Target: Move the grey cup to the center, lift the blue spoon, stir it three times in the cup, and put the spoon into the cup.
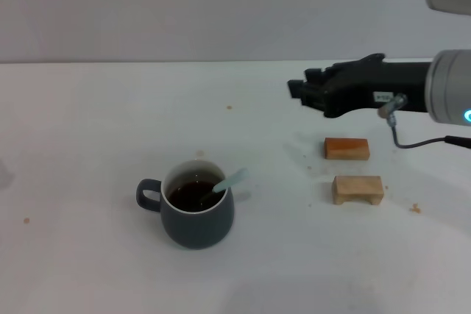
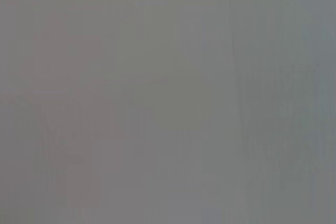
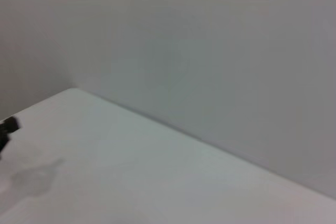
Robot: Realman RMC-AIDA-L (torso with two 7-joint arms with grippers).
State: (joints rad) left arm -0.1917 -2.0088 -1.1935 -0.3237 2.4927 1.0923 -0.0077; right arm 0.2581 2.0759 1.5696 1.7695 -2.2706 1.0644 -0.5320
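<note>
Slate-grey cup (image 1: 196, 213) of dark liquid stands on the white bench (image 1: 88, 130), the blue spoon (image 1: 229, 181) propped inside; beyond, two wooden blocks (image 1: 352, 169), then the right gripper (image 1: 298, 88) hovering, whether its fingers are open impossible to tell.

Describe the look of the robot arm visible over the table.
The right gripper is matte black and blocky, with a small white label on its body. It joins a light grey cylindrical wrist showing a cyan light at the edge. A thin black cable runs from a metal plug beneath it.
</note>
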